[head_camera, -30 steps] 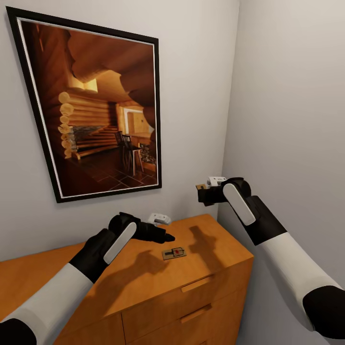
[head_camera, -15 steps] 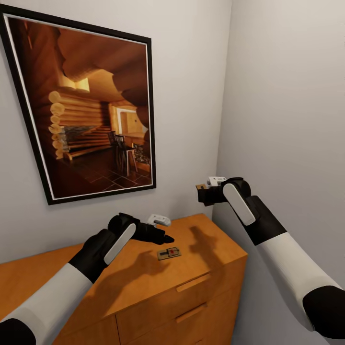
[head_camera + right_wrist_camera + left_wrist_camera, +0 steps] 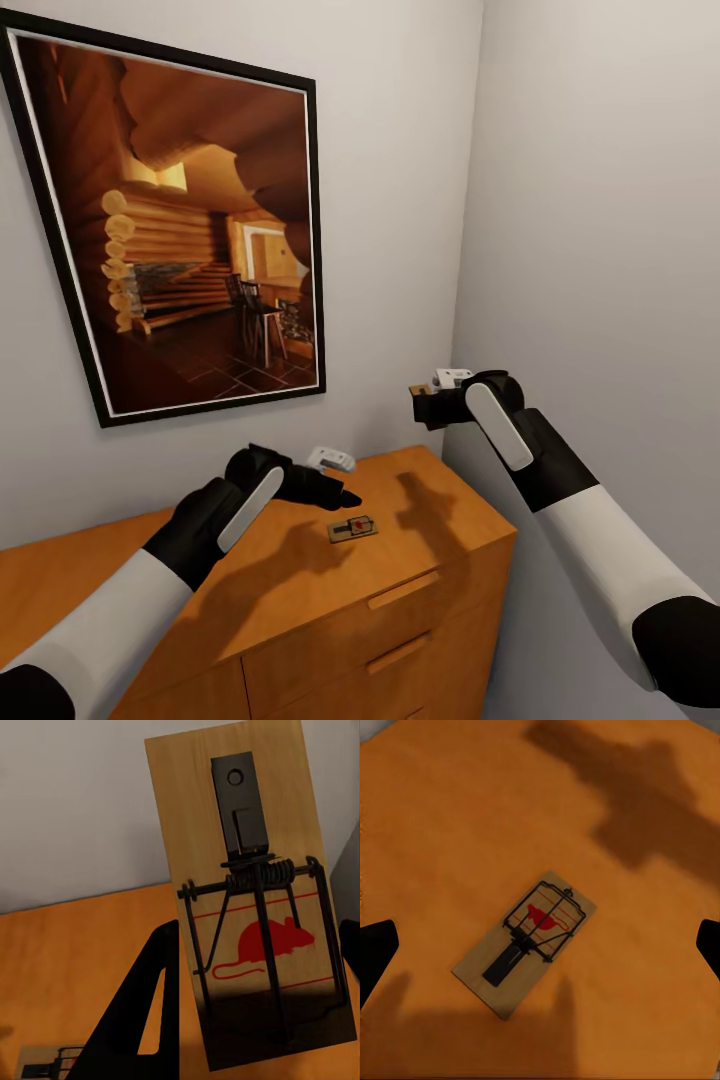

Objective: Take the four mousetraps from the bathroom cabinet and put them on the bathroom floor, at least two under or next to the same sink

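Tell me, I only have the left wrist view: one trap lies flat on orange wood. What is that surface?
Observer: The cabinet top, near its right end, under a framed picture.
Operator: Is my right tool free?
Observer: No. The right tool is raised beside the cabinet, shut on a second trap.
Operator: And the left tool?
Observer: The left tool hovers open just above the flat trap.

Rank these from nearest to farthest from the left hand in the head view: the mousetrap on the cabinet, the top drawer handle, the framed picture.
1. The mousetrap on the cabinet, just beyond the left hand.
2. The top drawer handle, lower, on the cabinet front.
3. The framed picture, high on the wall.
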Robot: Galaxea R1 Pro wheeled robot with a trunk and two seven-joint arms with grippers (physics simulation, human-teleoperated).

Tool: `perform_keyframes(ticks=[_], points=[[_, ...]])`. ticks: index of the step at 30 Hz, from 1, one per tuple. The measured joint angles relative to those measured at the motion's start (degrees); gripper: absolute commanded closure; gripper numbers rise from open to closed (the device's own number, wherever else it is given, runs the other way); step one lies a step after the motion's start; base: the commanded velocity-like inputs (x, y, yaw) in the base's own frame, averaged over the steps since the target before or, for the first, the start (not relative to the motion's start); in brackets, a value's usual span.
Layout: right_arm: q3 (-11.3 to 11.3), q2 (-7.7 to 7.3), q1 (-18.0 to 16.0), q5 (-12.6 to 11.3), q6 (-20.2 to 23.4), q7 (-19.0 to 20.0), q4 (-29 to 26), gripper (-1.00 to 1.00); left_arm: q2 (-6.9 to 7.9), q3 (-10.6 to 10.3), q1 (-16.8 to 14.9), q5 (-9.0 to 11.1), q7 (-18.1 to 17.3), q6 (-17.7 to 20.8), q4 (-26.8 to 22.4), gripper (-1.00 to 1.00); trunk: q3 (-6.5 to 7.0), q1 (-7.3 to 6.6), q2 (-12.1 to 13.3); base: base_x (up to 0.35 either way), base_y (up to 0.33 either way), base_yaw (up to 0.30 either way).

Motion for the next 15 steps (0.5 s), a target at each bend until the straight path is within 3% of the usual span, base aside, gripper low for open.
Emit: perform_keyframes(ticks=[5, 9, 15], points=[[0.04, -0.03, 0.00, -0.01, 0.00, 0.00, 0.00, 1.00, -0.14, 0.01, 0.00, -0.26, 0.07, -0.25, 3.29, -1.00, 0.00, 0.00, 0.00, 0.000, 0.000, 0.000], [0.06, -0.04, 0.00, -0.01, 0.00, 0.00, 0.00, 1.00, -0.26, -0.03, 0.00, -0.45, -0.14, -3.19, 7.50, -1.00, 0.00, 0.00, 0.00, 0.000, 0.000, 0.000], [0.06, -0.07, 0.00, 0.00, 0.00, 0.00, 0.03, 1.00, -0.31, -0.04, 0.00, -0.44, -0.32, -6.59, 9.56, -1.00, 0.00, 0.00, 0.00, 0.000, 0.000, 0.000]])
